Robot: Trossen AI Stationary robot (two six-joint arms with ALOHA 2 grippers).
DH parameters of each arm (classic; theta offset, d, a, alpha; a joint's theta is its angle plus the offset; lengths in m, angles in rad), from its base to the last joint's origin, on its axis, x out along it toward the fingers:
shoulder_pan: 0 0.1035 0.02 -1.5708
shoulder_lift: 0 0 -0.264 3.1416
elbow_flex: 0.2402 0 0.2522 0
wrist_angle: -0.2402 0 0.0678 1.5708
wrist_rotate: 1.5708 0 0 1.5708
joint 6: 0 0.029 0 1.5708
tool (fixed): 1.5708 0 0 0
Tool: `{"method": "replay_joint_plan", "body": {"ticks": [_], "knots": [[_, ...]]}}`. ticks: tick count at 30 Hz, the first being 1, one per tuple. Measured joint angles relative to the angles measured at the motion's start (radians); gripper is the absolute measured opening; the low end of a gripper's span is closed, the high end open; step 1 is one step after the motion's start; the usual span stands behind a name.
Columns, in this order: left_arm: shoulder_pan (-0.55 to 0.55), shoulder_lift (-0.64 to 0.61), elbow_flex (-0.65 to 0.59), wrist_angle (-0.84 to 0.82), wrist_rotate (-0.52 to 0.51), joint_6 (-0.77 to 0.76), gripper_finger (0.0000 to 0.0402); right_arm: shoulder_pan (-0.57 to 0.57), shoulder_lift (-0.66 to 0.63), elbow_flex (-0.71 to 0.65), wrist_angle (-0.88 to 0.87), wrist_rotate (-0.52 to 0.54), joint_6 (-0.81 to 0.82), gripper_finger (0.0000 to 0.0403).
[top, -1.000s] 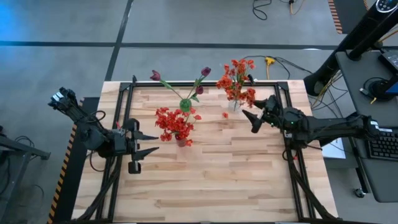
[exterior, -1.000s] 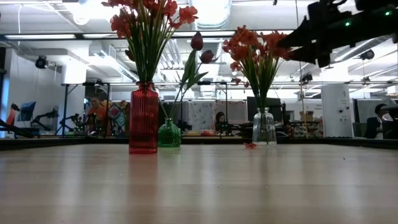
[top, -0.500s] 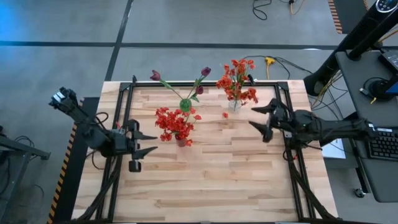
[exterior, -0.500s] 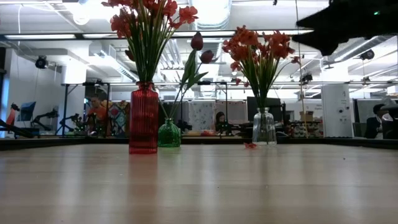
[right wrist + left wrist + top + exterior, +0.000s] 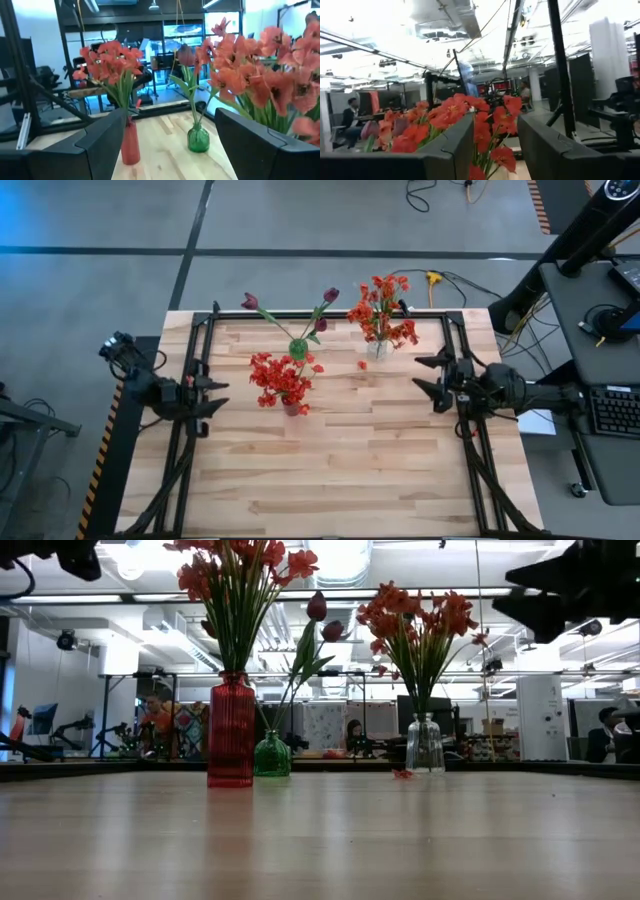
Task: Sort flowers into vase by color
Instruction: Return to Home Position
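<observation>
Red blooms (image 5: 280, 376) stand in a red ribbed vase (image 5: 231, 730). Dark purple buds (image 5: 327, 298) on thin stems stand in a small green vase (image 5: 271, 755). Orange-red blooms (image 5: 380, 310) fill a clear glass vase (image 5: 425, 744). My left gripper (image 5: 212, 395) hangs open at the table's left edge, level with the red vase. My right gripper (image 5: 426, 375) is open near the right edge, just right of the clear vase. Both hold nothing.
A small red petal (image 5: 362, 364) lies on the wood beside the clear vase. A black metal frame (image 5: 330, 314) runs along the table's far and side edges. The near half of the tabletop (image 5: 330, 470) carries nothing. People and desks show in the room behind.
My right gripper has drawn back from the orange-red blooms toward the table's right edge and a little nearer. My left gripper has pulled back toward the left edge. The flowers and vases have stayed where they were.
</observation>
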Motion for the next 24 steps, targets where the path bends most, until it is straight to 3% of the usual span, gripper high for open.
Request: {"method": "replay_joint_plan", "body": {"ticks": [5,9,18,22,24], "knots": [[0.002,-0.095,0.026,-0.202,-0.082,-0.042,0.0135,0.0,-0.002,-0.022,0.002,0.005,0.022,0.0305],[0.006,-0.133,0.027,-0.294,-0.012,-0.108,0.0135,0.0,-0.023,-0.017,-0.001,-0.012,-0.01,0.0306],[0.062,-0.121,0.025,-0.296,0.029,-0.164,0.0135,-0.001,-0.022,0.009,0.0,-0.02,-0.078,0.0304],[0.123,-0.03,0.011,-0.217,0.199,-0.185,0.0135,-0.001,-0.023,0.008,-0.007,-0.019,-0.079,0.0306],[0.164,0.031,0.009,-0.168,0.197,-0.197,0.0135,-0.001,-0.022,0.008,-0.014,-0.019,-0.079,0.0305]]}}
